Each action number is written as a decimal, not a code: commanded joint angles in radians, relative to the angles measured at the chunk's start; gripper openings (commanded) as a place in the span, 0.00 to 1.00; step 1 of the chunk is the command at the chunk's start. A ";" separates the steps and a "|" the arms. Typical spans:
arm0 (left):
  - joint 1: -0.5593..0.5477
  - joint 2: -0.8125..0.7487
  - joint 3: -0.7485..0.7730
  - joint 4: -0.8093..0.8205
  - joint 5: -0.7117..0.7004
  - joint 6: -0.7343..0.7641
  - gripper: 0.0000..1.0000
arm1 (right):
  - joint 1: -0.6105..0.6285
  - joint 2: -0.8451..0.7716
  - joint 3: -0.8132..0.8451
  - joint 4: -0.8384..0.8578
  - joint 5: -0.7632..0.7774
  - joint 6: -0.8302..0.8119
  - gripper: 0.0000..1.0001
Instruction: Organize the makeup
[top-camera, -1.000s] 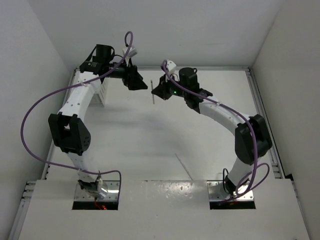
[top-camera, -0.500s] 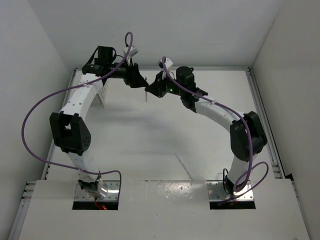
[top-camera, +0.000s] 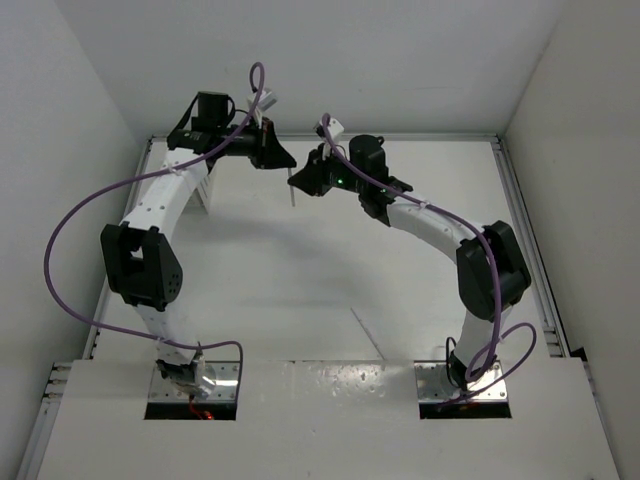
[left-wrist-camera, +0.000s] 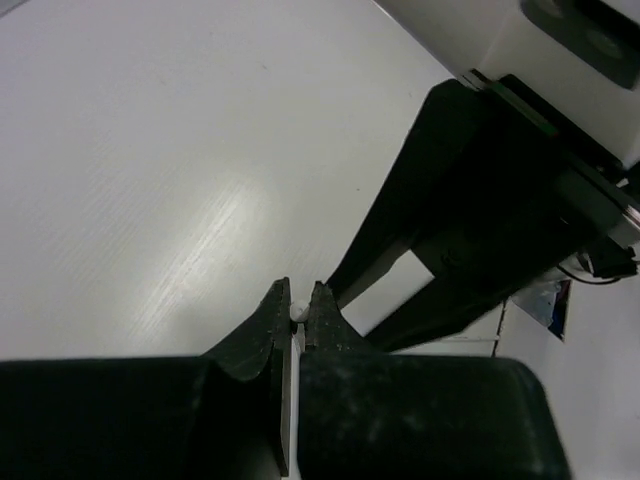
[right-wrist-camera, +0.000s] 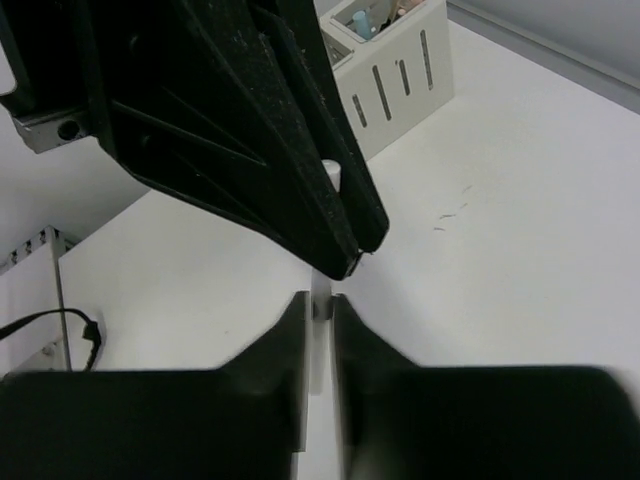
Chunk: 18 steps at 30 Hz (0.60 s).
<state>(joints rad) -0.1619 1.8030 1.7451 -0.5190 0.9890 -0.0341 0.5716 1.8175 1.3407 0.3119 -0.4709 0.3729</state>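
The left fingers (left-wrist-camera: 270, 325) are clenched, and the right fingers (right-wrist-camera: 292, 335) are starting to open, around one thin white stick (top-camera: 292, 193), held above the counter (top-camera: 300, 280) at upper centre overhead. If it is pulled before the right side has let go, it could be bent or dropped.

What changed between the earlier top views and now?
The right pincer, gripping the thin white stick, carried it left to meet the left pincer. The left pincer was open and has now closed on the stick's end. The right pincer has begun to open, and the white slatted box stayed put.
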 joint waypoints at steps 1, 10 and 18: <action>0.019 0.004 -0.001 0.057 -0.033 0.011 0.00 | 0.017 -0.004 0.032 0.046 -0.035 0.020 0.33; 0.235 -0.025 0.129 -0.059 -0.501 0.258 0.00 | -0.015 -0.061 -0.026 -0.124 0.021 -0.024 1.00; 0.348 -0.002 0.004 0.184 -0.644 0.320 0.00 | -0.013 -0.220 -0.241 -0.320 0.101 -0.109 1.00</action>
<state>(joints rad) 0.1761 1.8027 1.7779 -0.4583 0.3847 0.2558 0.5575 1.6791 1.1652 0.0483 -0.3977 0.3004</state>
